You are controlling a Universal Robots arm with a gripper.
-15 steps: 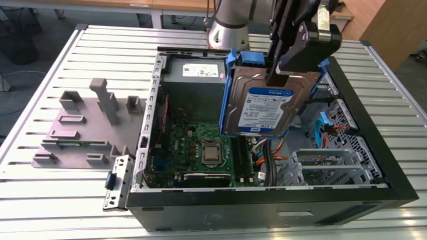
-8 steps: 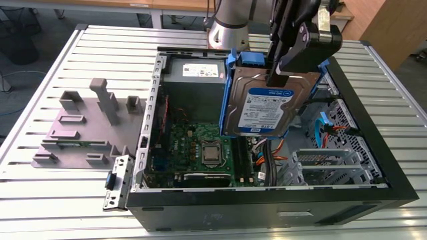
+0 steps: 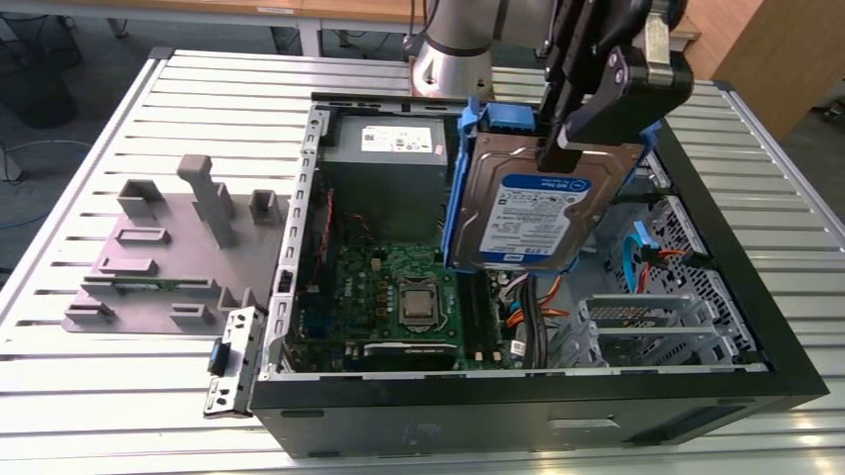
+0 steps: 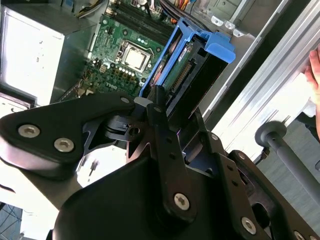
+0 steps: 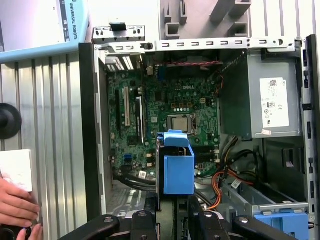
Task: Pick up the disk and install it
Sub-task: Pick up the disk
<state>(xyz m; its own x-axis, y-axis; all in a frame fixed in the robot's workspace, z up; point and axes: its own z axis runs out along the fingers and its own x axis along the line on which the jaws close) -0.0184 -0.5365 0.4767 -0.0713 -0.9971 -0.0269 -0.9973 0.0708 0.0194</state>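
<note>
The disk (image 3: 535,213), a silver hard drive with a blue-and-white label and blue side rails, hangs tilted above the open computer case (image 3: 528,416). My gripper (image 3: 571,148) is shut on its upper end. The drive's lower end hovers over the motherboard (image 3: 396,287), beside the drive cage (image 3: 660,317). In the second wrist view the disk (image 4: 182,70) shows edge-on past the gripper (image 4: 160,107). The first wrist view looks along the disk (image 5: 178,172) from the gripper (image 5: 172,212) down into the case.
A grey power supply box (image 3: 396,148) sits at the case's far end. A grey slotted plastic tray (image 3: 172,247) lies on the ribbed table at the exterior view's left. A person's hand (image 5: 17,205) rests on the table beside the case. Orange and blue cables (image 3: 647,262) run near the cage.
</note>
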